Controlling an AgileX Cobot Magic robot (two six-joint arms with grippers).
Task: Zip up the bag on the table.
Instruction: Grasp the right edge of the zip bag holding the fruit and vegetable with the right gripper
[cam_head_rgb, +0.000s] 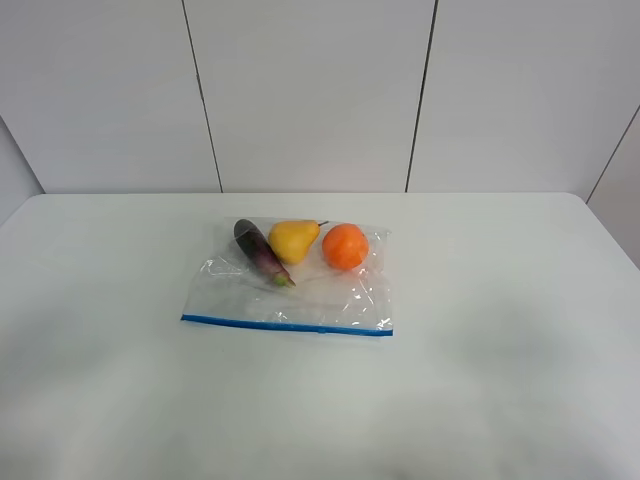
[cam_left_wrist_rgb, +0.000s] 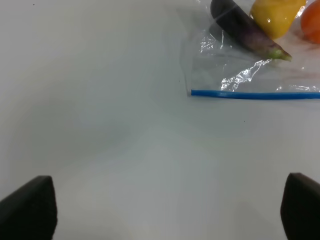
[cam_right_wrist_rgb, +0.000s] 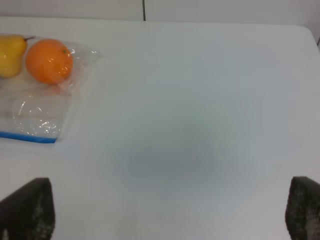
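The bag (cam_head_rgb: 290, 285) lies in the middle of the worktop (cam_head_rgb: 500, 350), its blue strip (cam_head_rgb: 287, 325) on the near edge. My left gripper (cam_left_wrist_rgb: 165, 215) and right gripper (cam_right_wrist_rgb: 165, 210) are both wide apart, empty and not touching it, so I judge the zipping is not yet begun.

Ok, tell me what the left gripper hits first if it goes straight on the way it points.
Most likely the bare table. The left gripper seems to aim just beside the bag, past its corner rather than at it, though depth is unclear.
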